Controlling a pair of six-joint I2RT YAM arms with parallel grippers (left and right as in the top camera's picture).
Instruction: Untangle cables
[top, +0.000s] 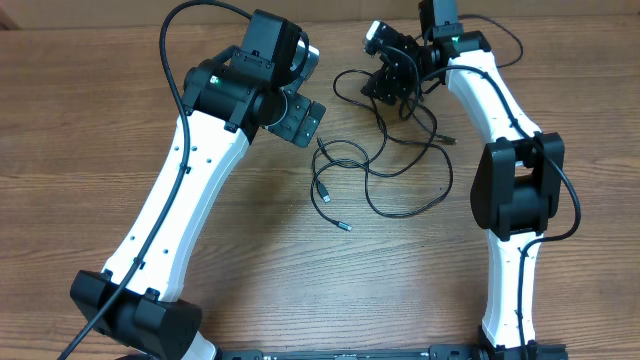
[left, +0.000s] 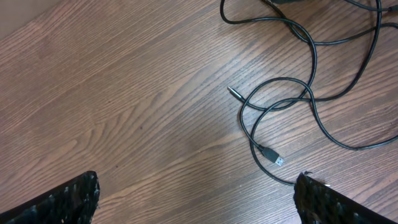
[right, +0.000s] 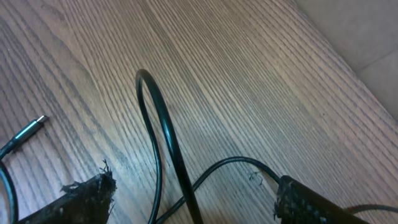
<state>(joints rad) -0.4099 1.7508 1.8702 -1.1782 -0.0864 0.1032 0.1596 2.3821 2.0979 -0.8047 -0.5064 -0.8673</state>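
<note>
Thin black cables (top: 385, 165) lie looped over each other on the wooden table between the two arms. Their plug ends lie at the left (top: 323, 188) and lower left (top: 345, 227). My right gripper (top: 388, 82) is down over the tangle's far end. In the right wrist view it (right: 196, 202) is open, with a tall cable loop (right: 155, 106) and a second strand (right: 236, 163) running between its fingers. My left gripper (top: 300, 120) hangs left of the tangle. In the left wrist view it (left: 196, 199) is open with nothing between its fingers, and the cables (left: 311, 93) lie beyond them.
A USB plug (left: 278, 160) and a thin jack plug (left: 233, 91) lie near my left gripper's right finger (left: 329, 202). Another plug tip (right: 31, 130) lies left of my right gripper. Thicker arm wires (top: 180, 60) arc over the left arm.
</note>
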